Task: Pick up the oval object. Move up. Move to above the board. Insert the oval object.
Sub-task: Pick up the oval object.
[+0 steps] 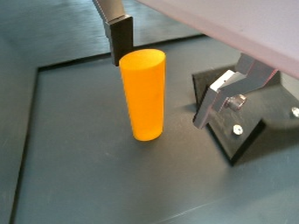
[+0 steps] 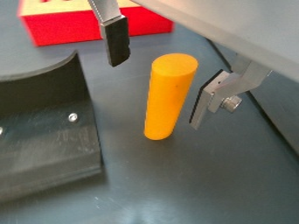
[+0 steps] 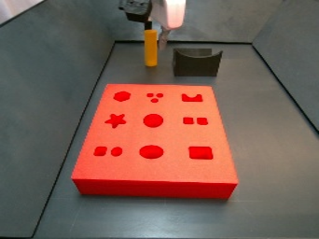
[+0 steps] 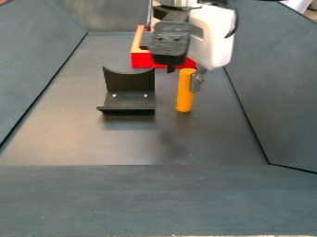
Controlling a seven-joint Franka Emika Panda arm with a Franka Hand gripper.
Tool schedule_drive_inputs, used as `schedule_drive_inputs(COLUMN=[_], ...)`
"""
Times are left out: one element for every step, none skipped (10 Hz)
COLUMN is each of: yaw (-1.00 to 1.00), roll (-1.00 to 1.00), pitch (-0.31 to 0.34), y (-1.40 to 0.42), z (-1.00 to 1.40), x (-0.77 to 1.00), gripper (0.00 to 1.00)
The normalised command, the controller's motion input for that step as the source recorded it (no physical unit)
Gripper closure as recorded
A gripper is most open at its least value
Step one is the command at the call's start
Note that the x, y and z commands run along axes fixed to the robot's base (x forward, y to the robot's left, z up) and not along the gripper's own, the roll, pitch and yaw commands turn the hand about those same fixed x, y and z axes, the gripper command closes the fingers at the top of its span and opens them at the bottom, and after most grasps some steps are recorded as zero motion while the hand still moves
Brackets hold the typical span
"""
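Oval object [image 2: 170, 96]: upright on floor just beside fixture [image 2: 41, 131], between spread fingers [image 2: 115, 42] of gripper [image 2: 163, 70], ungripped. Off-centre closing likely to tip it.

The peg [image 2: 170, 95] stands upright on the dark floor, between the fingers of the gripper [image 2: 163, 74]. One finger [image 2: 115, 40] and the other [image 2: 215, 94] flank its upper part with gaps on both sides. The fixture [image 2: 45, 131] sits beside it, the board [image 2: 70, 24] behind.
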Motion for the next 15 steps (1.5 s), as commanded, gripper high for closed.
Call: schedule_drive_inputs(yaw=[-1.00,-1.00,-0.73,0.00,0.00,0.00,-0.12,-0.28,-0.25,-0.07,0.00,-0.08,-0.06,0.00,0.00], roll=[-0.08,-0.11,-0.09,0.00,-0.16,-0.14,-0.10,-0.01,0.00,0.00,0.00,0.00,0.00,0.00,0.00], pitch=[-0.076,-0.081,-0.094,0.000,-0.064,-0.074,-0.083,-0.067,-0.027,0.000,0.000,0.000,0.000,0.000,0.000], y=[0.00,0.00,0.03,0.05,0.29,0.24,0.20,0.02,0.00,0.00,0.00,-0.08,-0.05,0.00,0.00], z=[0.01,0.09,0.19,0.00,0.00,0.00,0.00,0.00,0.00,0.03,0.00,0.00,0.00,0.00,0.00], x=[0.00,0.00,-0.10,0.00,-0.14,-0.19,-0.35,-0.39,-0.22,0.00,0.04,0.21,0.09,0.00,0.00], gripper=[0.00,0.00,0.00,0.00,0.00,0.00,0.00,0.00,0.00,0.00,0.00,0.00,0.00,1.00,1.00])
